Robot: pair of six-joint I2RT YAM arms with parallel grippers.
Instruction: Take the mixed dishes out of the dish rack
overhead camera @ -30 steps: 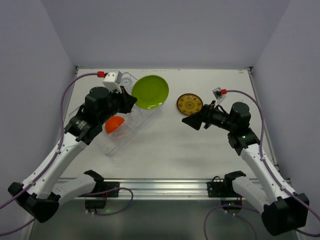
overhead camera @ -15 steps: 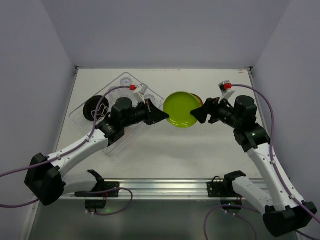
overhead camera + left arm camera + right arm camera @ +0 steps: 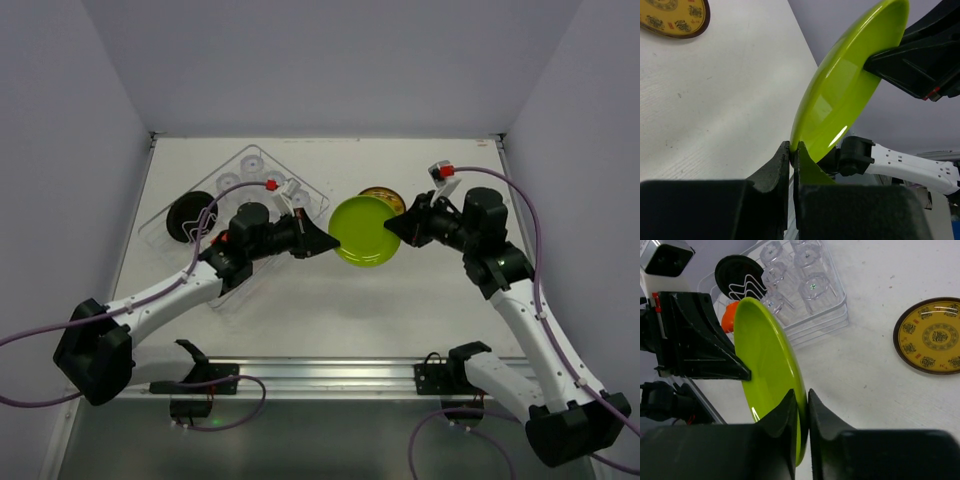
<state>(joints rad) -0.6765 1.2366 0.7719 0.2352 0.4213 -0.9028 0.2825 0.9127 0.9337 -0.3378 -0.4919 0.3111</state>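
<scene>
The lime-green plate (image 3: pixel 362 231) hangs roughly level above the table's middle, gripped from both sides. My left gripper (image 3: pixel 333 244) is shut on its left rim (image 3: pixel 792 150). My right gripper (image 3: pixel 388 228) is shut on the opposite rim (image 3: pixel 803 399). The dish rack (image 3: pixel 232 285) lies at the left. In it are several clear cups (image 3: pixel 812 290), the black plate (image 3: pixel 188 216) standing in the prongs, and the orange-red bowl (image 3: pixel 729 318), half hidden behind the green plate.
A brown-rimmed yellow patterned plate (image 3: pixel 932 335) lies flat on the table just behind the green plate, partly covered in the top view (image 3: pixel 380 193). The table's back edge meets the wall beyond it.
My left gripper carried the green plate from over the rack rightward to the middle. My right gripper came in from the right, open, and has closed on the plate's other rim.
</scene>
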